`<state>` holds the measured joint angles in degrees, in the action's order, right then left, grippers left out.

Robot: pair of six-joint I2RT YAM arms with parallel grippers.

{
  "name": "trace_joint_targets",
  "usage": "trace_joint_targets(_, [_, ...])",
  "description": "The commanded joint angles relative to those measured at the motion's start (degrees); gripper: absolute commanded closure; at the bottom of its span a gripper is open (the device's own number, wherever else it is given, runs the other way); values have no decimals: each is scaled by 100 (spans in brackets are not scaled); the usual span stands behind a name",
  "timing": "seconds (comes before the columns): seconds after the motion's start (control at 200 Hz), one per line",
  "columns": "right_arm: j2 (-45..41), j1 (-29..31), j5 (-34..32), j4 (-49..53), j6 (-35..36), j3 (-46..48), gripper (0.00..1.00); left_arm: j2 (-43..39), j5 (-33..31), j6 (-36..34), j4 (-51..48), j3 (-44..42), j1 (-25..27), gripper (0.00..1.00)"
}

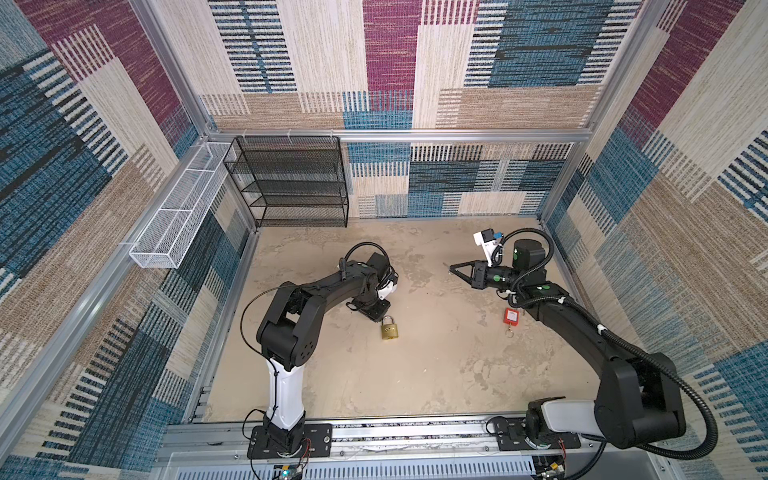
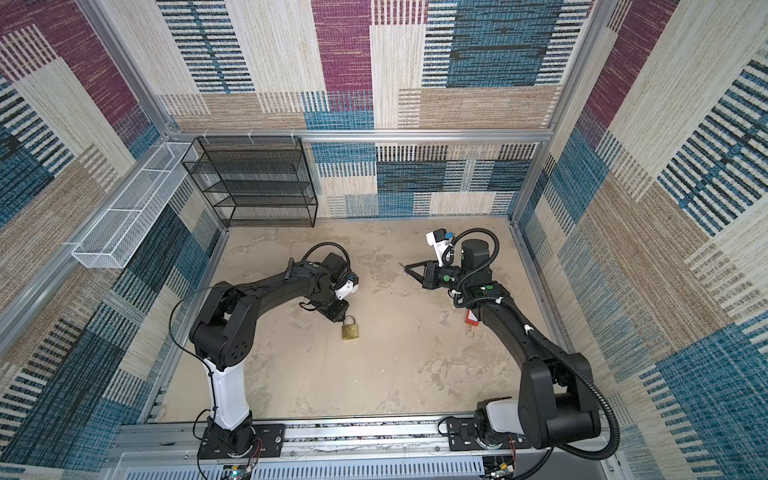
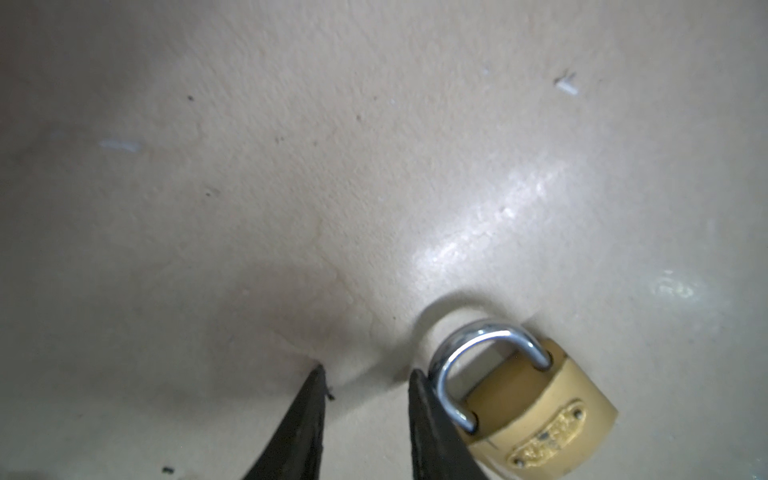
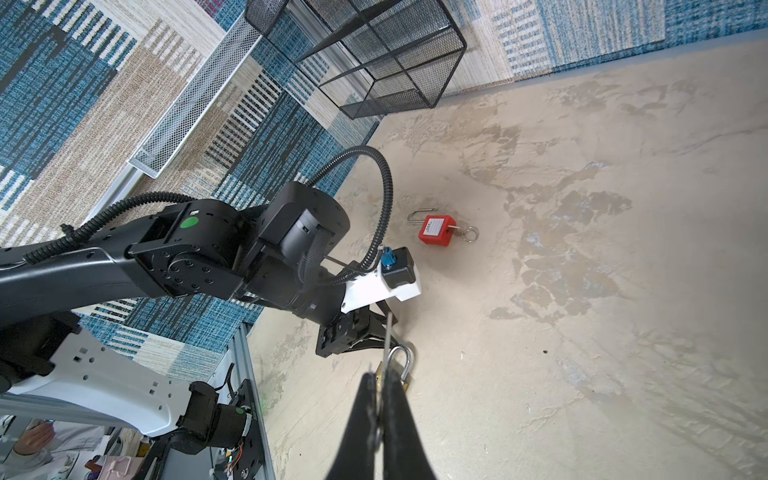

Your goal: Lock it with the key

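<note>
A brass padlock (image 1: 390,330) (image 2: 350,329) lies flat on the beige table, its steel shackle seated in the body (image 3: 536,415). My left gripper (image 3: 368,374) (image 1: 380,316) is down at the table just behind the padlock and stands open. Nothing is between its fingers, and one finger (image 3: 428,415) touches the outside of the shackle. My right gripper (image 1: 453,268) (image 2: 405,266) (image 4: 380,378) hovers mid-table to the right, shut on a thin silver key (image 4: 388,336) whose blade sticks out past the fingertips. In the right wrist view those fingers partly hide the brass padlock (image 4: 406,368).
A red padlock (image 1: 510,316) (image 2: 472,318) (image 4: 434,229) with an open shackle and a ringed key in it lies by the right arm. A black mesh shelf (image 1: 291,183) stands at the back left. A white mesh basket (image 1: 178,216) hangs on the left wall.
</note>
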<state>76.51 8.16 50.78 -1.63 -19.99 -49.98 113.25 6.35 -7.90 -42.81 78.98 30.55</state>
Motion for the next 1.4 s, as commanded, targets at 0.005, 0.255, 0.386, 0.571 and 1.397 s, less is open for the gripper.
trace_joint_targets(0.005, [-31,-8,-49,-104,82,4,100,29,-49,24,-37,71,12,64])
trace_joint_targets(0.255, [20,-8,-359,82,240,47,100,-56,-546,-34,-293,367,-72,63])
trace_joint_targets(0.386, [33,-9,-478,187,103,-70,100,-269,-641,35,-493,683,-269,63])
trace_joint_targets(0.571, [-187,75,-547,24,-684,157,100,-971,236,595,-152,671,-481,60])
trace_joint_targets(1.397, [-412,2294,-2857,-1164,-3171,2132,100,-3099,991,2366,2237,-1817,356,56])
